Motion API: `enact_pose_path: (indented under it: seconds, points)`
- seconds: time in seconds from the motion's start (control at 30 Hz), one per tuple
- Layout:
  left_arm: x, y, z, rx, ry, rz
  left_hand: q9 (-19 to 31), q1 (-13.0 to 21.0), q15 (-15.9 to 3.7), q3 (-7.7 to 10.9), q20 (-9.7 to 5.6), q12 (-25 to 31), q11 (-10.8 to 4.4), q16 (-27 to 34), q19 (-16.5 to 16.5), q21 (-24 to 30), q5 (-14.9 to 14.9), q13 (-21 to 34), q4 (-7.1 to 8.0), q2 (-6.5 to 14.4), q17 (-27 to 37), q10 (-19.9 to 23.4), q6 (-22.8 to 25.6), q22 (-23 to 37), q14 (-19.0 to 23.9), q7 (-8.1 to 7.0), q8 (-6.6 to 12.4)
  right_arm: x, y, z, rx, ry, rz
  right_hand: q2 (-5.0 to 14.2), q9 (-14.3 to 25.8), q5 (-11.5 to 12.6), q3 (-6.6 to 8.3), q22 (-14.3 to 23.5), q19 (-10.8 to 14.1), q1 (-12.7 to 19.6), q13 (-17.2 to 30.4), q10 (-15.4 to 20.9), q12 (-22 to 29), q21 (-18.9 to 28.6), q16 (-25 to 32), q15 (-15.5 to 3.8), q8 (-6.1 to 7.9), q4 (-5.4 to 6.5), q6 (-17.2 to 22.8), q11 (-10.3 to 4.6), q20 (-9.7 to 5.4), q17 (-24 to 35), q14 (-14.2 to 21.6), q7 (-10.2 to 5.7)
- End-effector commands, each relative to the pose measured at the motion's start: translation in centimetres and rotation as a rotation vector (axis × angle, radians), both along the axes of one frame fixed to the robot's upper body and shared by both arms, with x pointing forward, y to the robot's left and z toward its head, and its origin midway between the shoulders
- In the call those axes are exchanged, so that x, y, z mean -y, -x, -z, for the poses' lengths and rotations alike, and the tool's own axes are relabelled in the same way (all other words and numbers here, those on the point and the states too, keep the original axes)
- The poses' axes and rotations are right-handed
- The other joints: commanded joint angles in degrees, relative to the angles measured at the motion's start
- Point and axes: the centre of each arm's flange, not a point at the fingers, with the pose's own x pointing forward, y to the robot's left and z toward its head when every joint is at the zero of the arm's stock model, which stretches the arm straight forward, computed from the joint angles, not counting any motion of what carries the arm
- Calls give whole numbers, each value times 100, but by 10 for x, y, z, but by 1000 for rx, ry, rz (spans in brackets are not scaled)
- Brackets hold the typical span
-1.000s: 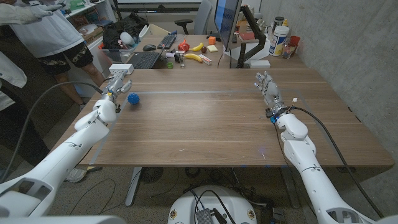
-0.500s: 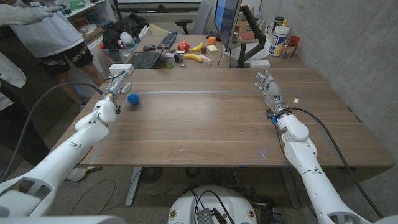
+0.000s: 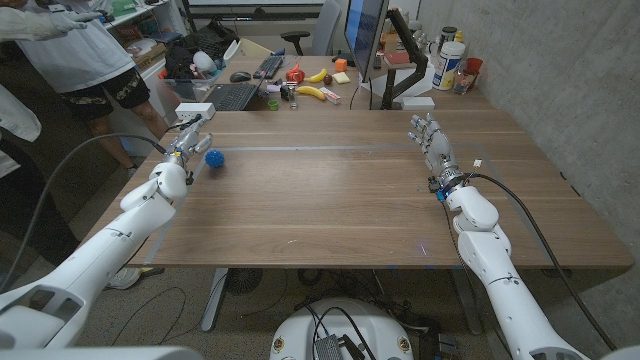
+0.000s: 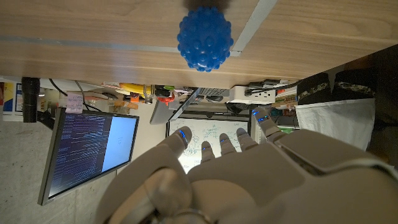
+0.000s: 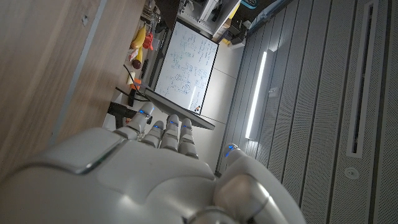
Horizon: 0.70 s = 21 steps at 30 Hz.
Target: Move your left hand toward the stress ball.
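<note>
A small blue knobbly stress ball (image 3: 214, 158) sits on the wooden table (image 3: 340, 190) near its far left corner; it is also in the left wrist view (image 4: 204, 38). My left hand (image 3: 186, 139) stands just left of the ball, a short gap away, fingers stretched out and apart with nothing in them. From the left wrist camera the hand (image 4: 211, 174) points past the ball. At the far right of the table my right hand (image 3: 430, 143) stands with fingers extended, holding nothing, and its back shows in the right wrist view (image 5: 155, 162).
Behind the table stands a cluttered desk with a keyboard (image 3: 232, 96), a banana (image 3: 310, 92) and a monitor (image 3: 365, 35). A white box (image 3: 195, 110) lies at the far left corner. A person (image 3: 85, 50) stands at the back left.
My left hand has barely moved beside the ball. The ball stays where it was, and the right hand has risen slightly.
</note>
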Motion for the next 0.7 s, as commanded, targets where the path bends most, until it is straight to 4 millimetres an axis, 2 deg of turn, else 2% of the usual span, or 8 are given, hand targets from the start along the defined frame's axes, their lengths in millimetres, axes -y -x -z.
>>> enact_pose_path:
  seconds: [0.03, 0.7]
  points:
    - [-1, 0, 2, -16, -1, -10, 22, 52, -47, 43, -21, 49, 14, 20, -1432, 44, -15, 14, -17, -12, 6, -182, 51, 15, -645, 17, 26, 1, 8, 0, 25, 0, -5, 707, 30, 14, 57, 18, -6, -5, 25, 52, 15, -8, 34, 11, 47, -11, 30, 0, -282, 23, 0, -1]
    - [-3, -10, 6, -50, 10, -14, 22, 69, -55, 35, -14, 54, 34, 10, -1329, 99, -26, 11, -3, -33, 6, -147, 119, 25, -632, 65, 46, -1, 17, -6, 63, 11, -10, 704, 29, 16, 61, 19, 7, -4, 24, 62, 13, -23, 33, 9, 44, -11, 48, 8, -282, 21, 10, 4]
